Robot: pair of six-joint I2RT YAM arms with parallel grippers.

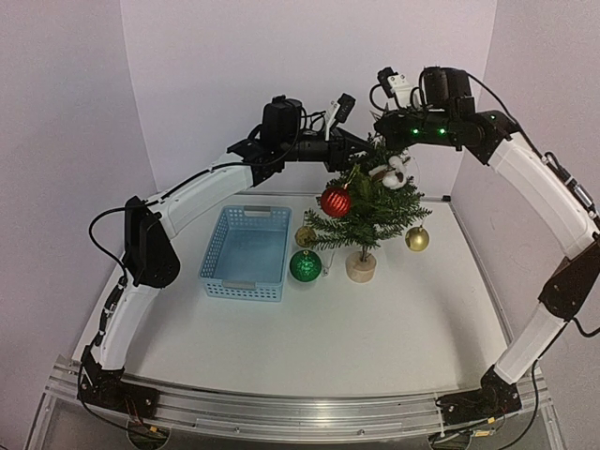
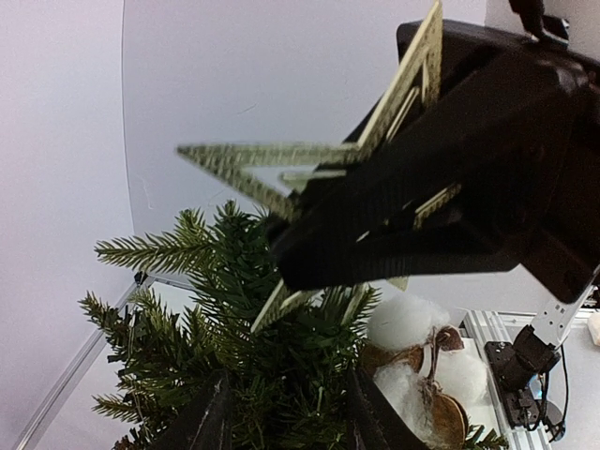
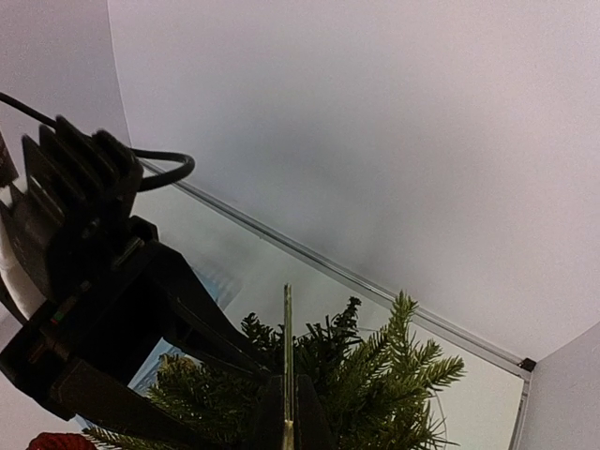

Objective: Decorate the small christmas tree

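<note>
top camera looks down from behind; both wrist cameras, close in, share the small christmas tree (image 2: 281, 384).

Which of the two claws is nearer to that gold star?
Right. The right claw grips the gold star over the small christmas tree; the left claw is close by, fingers either side of the top branches.

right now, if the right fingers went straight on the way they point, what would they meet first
Probably the top branches of the small christmas tree, just beyond the gold star the right fingers hold; depth is unclear.
</note>
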